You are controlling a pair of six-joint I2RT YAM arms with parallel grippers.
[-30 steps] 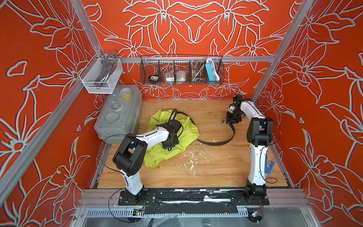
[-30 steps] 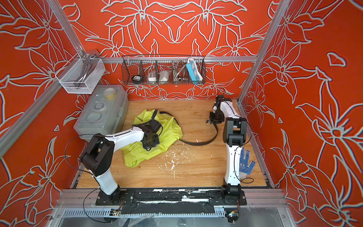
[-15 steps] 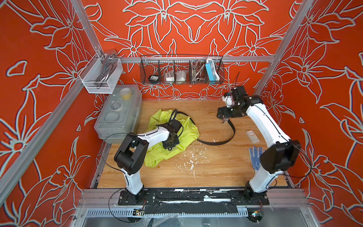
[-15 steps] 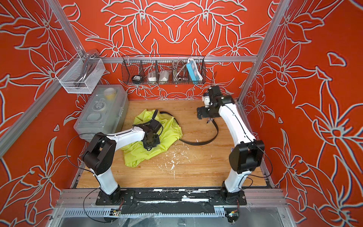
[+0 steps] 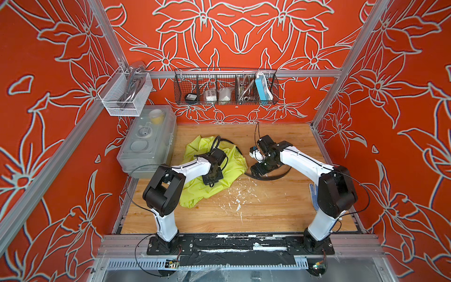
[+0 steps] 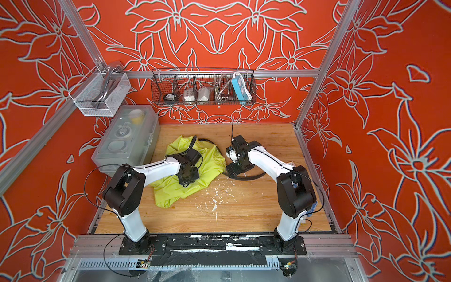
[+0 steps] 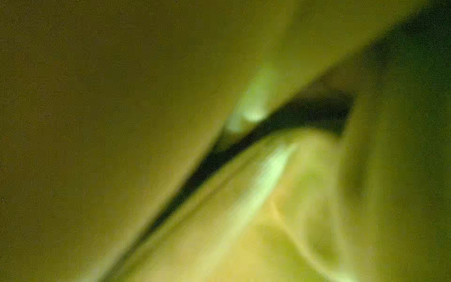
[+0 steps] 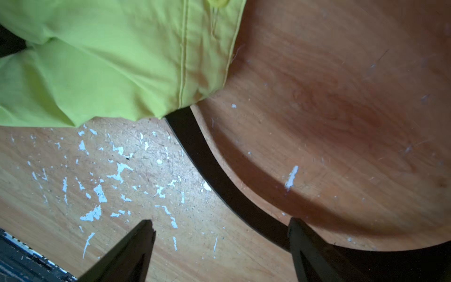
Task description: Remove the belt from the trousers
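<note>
Left gripper point(image 5: 212, 180) pressed together, buried in the crumpled, thin lime trousers point(image 5: 195, 194). Right gripper point(image 8: 219, 221) spread astride the smooth black belt point(image 8: 212, 171), which curves flat at their 3 o'clock.

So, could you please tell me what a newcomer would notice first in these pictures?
The bright lime-green thin-fabric trousers crumpled left of the wooden table's centre stand out most, with the left gripper down on them. A narrow black leather-like belt curves out from under the cloth, beneath the open right gripper. Orange-red walls with white flower outlines surround everything.
</note>
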